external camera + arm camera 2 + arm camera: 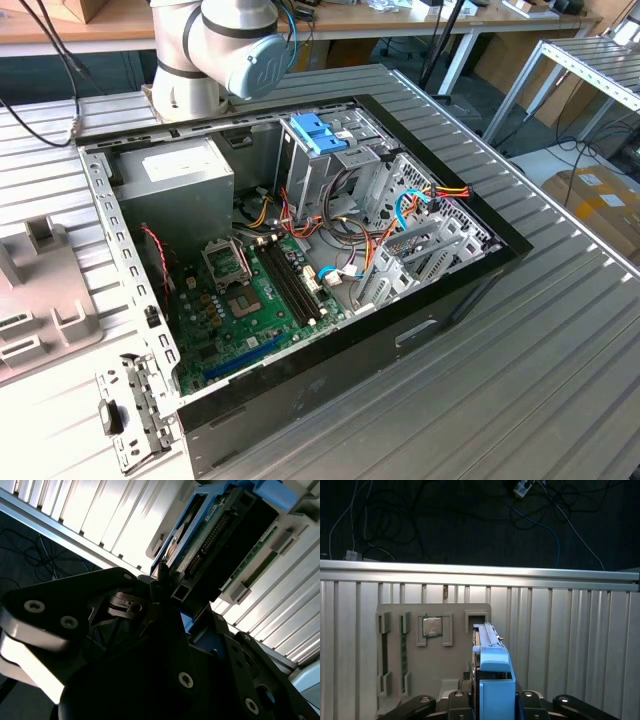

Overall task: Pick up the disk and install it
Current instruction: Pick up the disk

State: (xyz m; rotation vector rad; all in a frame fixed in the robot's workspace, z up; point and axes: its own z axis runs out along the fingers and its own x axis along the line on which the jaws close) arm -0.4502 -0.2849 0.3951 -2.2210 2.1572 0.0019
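- The dark end effector (492, 702) sat nearest the cameras in both wrist views. Its fingers were clamped on the near end of the disk (494, 677), a flat silver-black metal hard drive with blue plastic side rails, held on edge.
- In the second wrist view the disk (220, 535) showed its green circuit-board underside and connector strip, reaching away from the end effector.
- Beyond it lay a grey plastic fixture tray (395, 640) carrying a small square silver chip (432, 626). An open slot lay just past the disk's far end. The disk seemed clear of that slot, though I could not tell for certain.
- By my judgement the pick-up was done and the work stood at the carry, with installing not yet begun.
- In the exterior view the tray (40, 300) rested on the ribbed metal surface (470, 380) at the exterior view's left. The open black computer case (330, 365) and its green motherboard (240, 300) lay to its right.
- At the case's far side stood the grey metal cage with blue plastic clips (322, 140), with the grey power-supply box (185, 185) to its left and the pale arm (220, 50) behind.
- The next move would likely call for crossing from tray to cage, which were well apart. The rails would need lining up squarely with the cage's guides, clear of the loose coloured wires (350, 215) beside it.
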